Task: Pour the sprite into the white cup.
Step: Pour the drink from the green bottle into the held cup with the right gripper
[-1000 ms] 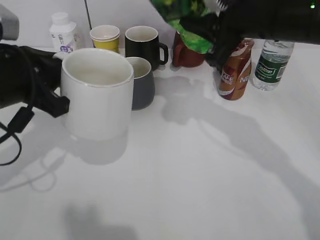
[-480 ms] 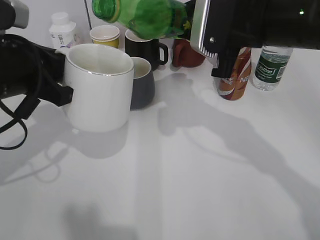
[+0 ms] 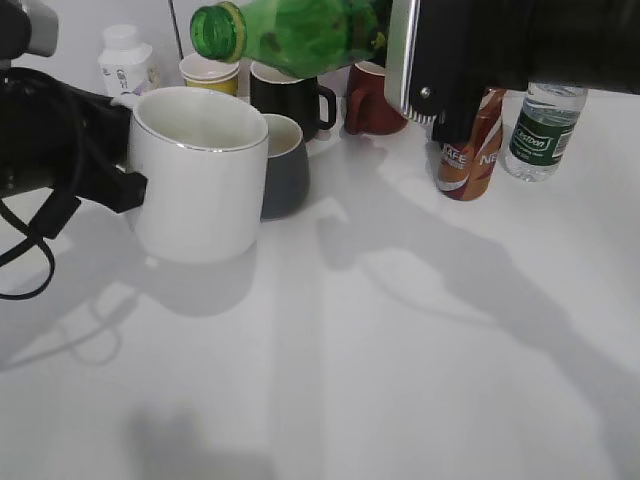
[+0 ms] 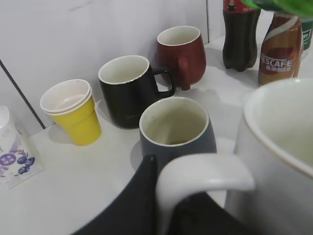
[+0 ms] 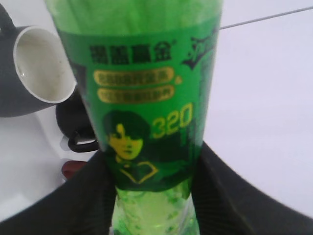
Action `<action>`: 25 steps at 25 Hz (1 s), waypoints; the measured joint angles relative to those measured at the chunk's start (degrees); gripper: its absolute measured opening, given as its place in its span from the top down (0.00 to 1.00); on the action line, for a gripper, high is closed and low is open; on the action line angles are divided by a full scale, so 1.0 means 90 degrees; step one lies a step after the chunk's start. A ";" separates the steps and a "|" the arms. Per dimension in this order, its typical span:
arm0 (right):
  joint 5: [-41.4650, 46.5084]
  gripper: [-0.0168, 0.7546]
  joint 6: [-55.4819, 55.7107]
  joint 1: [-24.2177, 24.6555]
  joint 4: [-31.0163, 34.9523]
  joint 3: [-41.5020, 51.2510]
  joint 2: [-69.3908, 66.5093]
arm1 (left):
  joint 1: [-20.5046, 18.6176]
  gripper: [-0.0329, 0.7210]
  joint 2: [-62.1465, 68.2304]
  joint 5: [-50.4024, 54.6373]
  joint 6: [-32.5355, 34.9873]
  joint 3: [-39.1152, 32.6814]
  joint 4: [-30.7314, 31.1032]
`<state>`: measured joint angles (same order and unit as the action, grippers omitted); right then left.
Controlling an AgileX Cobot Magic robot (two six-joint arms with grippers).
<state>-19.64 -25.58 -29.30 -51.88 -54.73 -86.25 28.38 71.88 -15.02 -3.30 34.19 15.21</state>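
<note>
Right gripper (image 5: 149, 196) clamped on the sprite (image 3: 300, 35), bottle near-horizontal toward bench's back edge, left gripper (image 4: 168, 205) gripping the white cup (image 3: 198, 175) handle

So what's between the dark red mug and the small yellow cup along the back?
The black mug with a handle, clearest in the left wrist view.

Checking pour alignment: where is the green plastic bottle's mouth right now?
In the exterior view, the green plastic bottle lies nearly horizontal in the right gripper, its mouth upper-left, above the yellow cup, behind the white ceramic mug.
</note>
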 joint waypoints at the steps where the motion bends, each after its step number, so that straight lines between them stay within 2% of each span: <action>1: 0.0005 0.55 -0.0121 0.0000 0.0035 0.0000 0.0000 | 0.0000 0.91 0.0000 -0.0024 0.0000 0.0000 0.0000; 13: 0.0011 0.55 -0.0824 0.0000 0.0140 0.0000 0.0000 | 0.0000 0.91 0.0000 -0.0153 0.0000 0.0000 0.0232; 16: 0.0011 0.55 -0.1310 0.0000 0.0550 0.0000 0.0000 | 0.0000 0.91 0.0000 -0.0153 0.0000 0.0000 0.0270; 21: 0.0011 0.55 -0.2692 0.0000 0.1703 0.0000 0.0000 | 0.0131 0.91 0.0000 -0.0153 0.0000 0.0000 0.0289; 25: -0.0056 0.55 -0.3347 0.0000 0.1914 0.0000 0.0000 | 0.0251 0.91 0.0000 -0.0153 0.0000 0.0000 0.0302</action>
<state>-20.14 -55.70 -29.30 -34.65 -54.73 -86.25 30.64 71.88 -16.40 -3.30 34.19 17.92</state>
